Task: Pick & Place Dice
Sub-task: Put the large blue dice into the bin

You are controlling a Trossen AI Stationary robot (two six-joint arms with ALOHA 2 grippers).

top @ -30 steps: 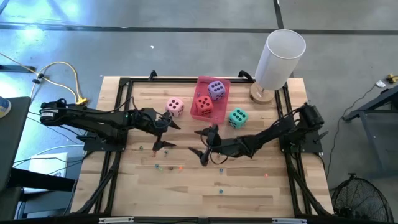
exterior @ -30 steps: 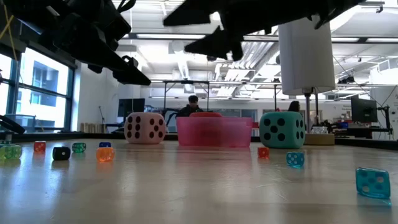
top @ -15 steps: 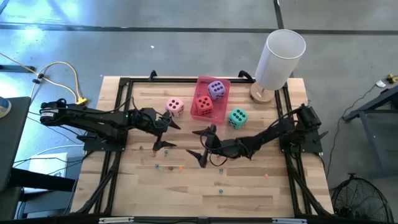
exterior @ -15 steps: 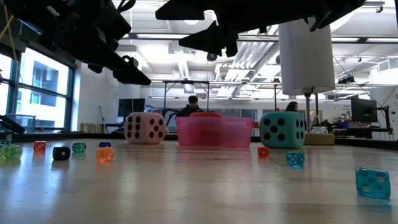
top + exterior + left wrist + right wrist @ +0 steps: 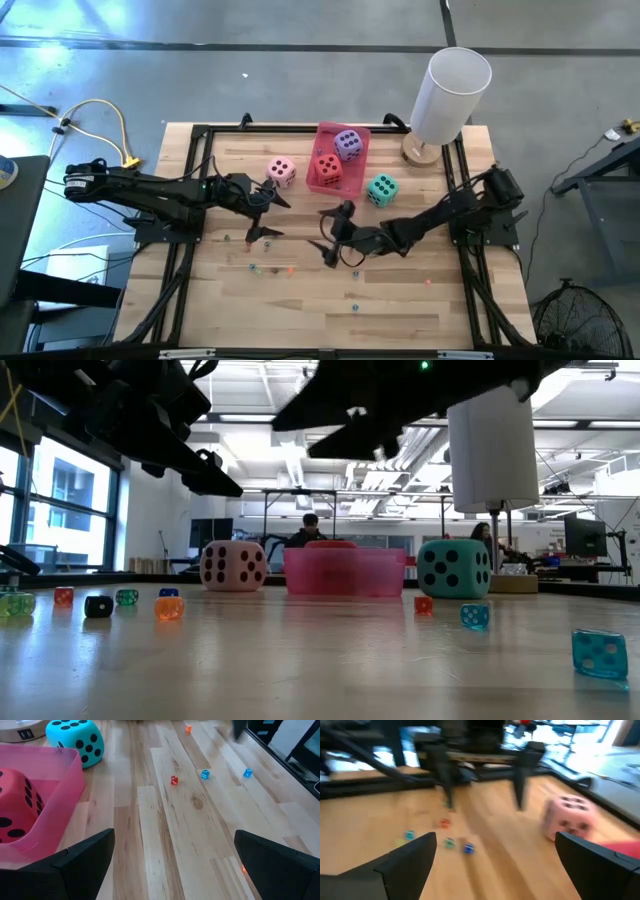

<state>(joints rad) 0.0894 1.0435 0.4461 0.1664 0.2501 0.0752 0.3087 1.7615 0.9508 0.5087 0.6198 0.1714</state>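
Both hands were wide open, empty; right hand should've squared up over the teal die, frame centre-right, before closing.

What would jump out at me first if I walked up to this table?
Probably the pink tray at the table's far middle, holding a red die and a purple die. A pink die sits on the wood to its left and a teal die to its right. A tall white cylinder stands at the far right corner.
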